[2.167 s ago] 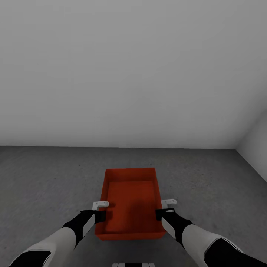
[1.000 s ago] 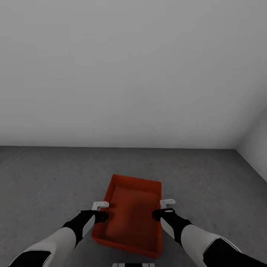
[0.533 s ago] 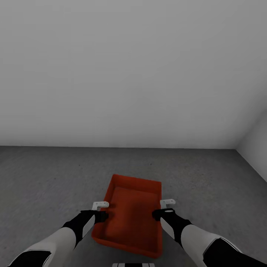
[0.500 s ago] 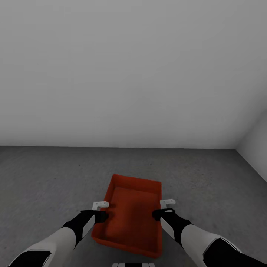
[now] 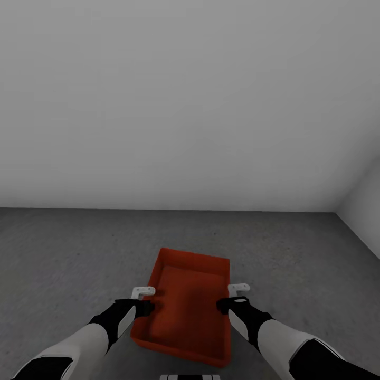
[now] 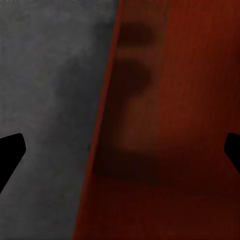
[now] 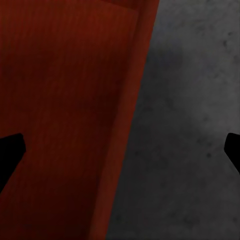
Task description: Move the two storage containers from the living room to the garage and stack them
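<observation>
One storage container (image 5: 190,311) on the floor (image 5: 63,253), long axis skewed slightly right of straight ahead, between two wide-open, empty tools.

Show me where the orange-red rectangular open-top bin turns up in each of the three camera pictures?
Head view: the orange-red open-top bin sits low in the middle, skewed, between the left gripper and right gripper.
Left wrist view: the bin's wall and inside take up the right part.
Right wrist view: the bin takes up the left part.
Shared landmark: the mottled dark grey concrete floor borders the bin's rim in all three.

container (image 5: 187,311) near corner behind right gripper (image 5: 236,297), arms cropped
</observation>
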Motion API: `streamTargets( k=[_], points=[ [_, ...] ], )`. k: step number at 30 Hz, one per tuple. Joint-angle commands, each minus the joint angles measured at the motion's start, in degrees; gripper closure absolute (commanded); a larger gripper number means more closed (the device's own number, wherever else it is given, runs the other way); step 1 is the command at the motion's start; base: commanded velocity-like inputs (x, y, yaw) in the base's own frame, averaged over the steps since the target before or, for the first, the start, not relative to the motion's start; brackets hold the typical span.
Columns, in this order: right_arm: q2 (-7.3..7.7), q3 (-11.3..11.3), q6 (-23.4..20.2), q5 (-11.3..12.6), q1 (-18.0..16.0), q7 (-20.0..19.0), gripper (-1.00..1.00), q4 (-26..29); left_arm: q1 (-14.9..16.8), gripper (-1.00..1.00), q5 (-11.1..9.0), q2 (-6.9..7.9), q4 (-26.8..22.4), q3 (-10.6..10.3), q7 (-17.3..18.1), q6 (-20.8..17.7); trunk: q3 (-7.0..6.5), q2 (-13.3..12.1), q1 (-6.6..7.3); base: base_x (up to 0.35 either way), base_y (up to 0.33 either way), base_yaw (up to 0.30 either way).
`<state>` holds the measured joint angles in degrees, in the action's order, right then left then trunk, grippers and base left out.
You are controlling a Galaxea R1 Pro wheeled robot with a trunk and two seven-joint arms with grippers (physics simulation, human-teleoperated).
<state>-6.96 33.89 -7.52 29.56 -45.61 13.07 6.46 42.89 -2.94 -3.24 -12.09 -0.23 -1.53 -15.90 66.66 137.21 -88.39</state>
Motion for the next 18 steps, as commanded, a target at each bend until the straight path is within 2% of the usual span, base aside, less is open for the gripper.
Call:
streamTargets(
  k=[1, 8, 18],
  points=[
    [0.02, 0.48, -0.35, 0.32, -0.01, 0.35, -1.00, 0.13, 0.00, -1.00, -0.31, -0.01, -0.12, -0.03, -0.15, -0.35, 0.04, 0.02, 0.01, 0.000, 0.000, 0.000],
    [0.02, 0.48, -0.30, 0.32, -0.01, 0.37, -1.00, 0.13, 0.00, -1.00, -0.39, -0.01, -0.13, -0.03, -0.20, -0.34, 0.04, 0.02, 0.01, 0.000, 0.000, 0.000],
    [-0.03, 0.48, -0.30, 0.32, -0.01, 0.38, -1.00, 0.13, 0.00, -1.00, -0.34, -0.03, -0.09, -0.03, -0.25, -0.42, -1.75, -3.99, 2.21, 0.000, 0.000, 0.000]
  ],
)
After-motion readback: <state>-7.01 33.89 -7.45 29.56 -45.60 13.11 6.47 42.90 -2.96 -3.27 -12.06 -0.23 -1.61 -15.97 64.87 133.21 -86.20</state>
